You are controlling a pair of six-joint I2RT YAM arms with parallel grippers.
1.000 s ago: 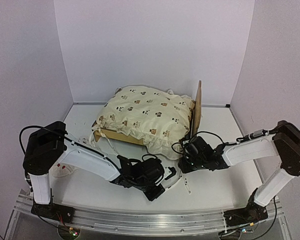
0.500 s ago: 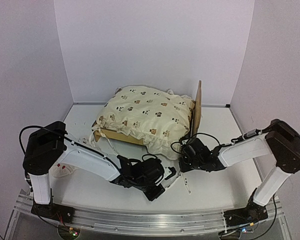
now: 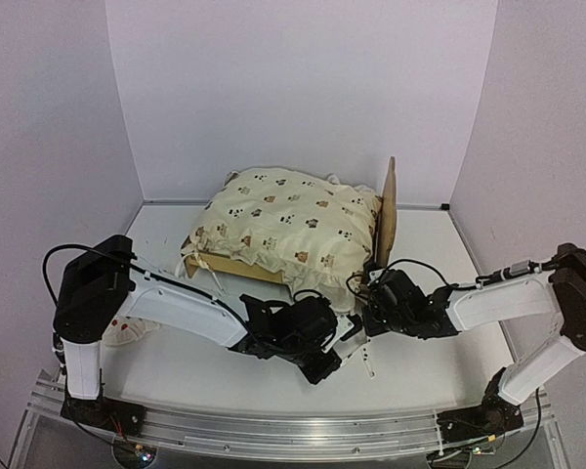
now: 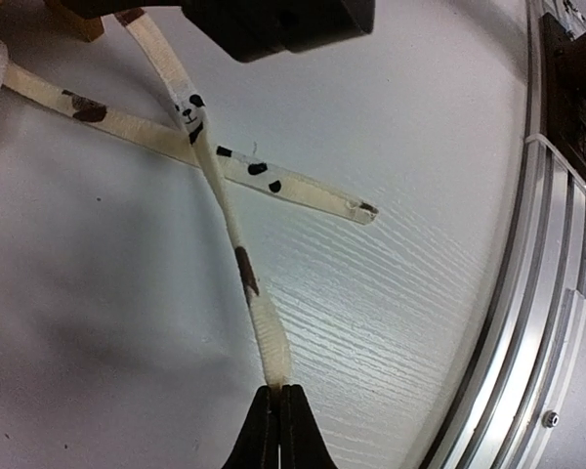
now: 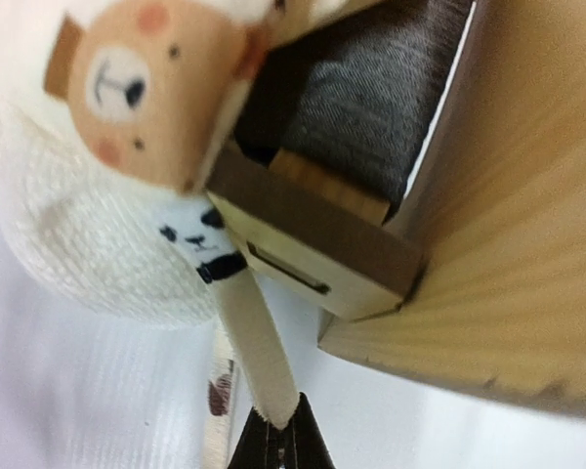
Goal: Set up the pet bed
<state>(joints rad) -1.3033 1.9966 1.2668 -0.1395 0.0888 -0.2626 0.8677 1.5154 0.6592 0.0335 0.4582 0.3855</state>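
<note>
Over at the left of the white desk (image 3: 410, 376), a small white pillow with red dots (image 3: 127, 334) lies half hidden beneath the left arm, well apart from the rest. Nearer the middle, the left end effector (image 4: 276, 403) has its fingers pressed together on the tip of a thin cream fabric tie printed with dark animal faces (image 4: 236, 244). That tie crosses a second, loose tie of the same cloth (image 4: 293, 186) lying flat on the desk. Behind them the small pale plywood pet bed (image 3: 384, 210) sits toward the back centre, almost wholly covered by a puffy cream ruffled quilt with animal print (image 3: 288, 225). Its tall wooden headboard (image 5: 527, 293) stands upright at the right end. Just right of centre, the right end effector (image 5: 273, 430) pinches the same cream tie (image 5: 254, 342) as the left one, coming from the quilt's ruffled corner, beside the frame's corner and its dark grey fabric base (image 5: 371, 88). The frame looks light and stiff, so it would likely skid on the smooth desk if the ties are tugged hard; its rails or headboard edge seem the firm places to grasp. The ties and quilt are limp and soft, and could slip from a thin pinch.
</note>
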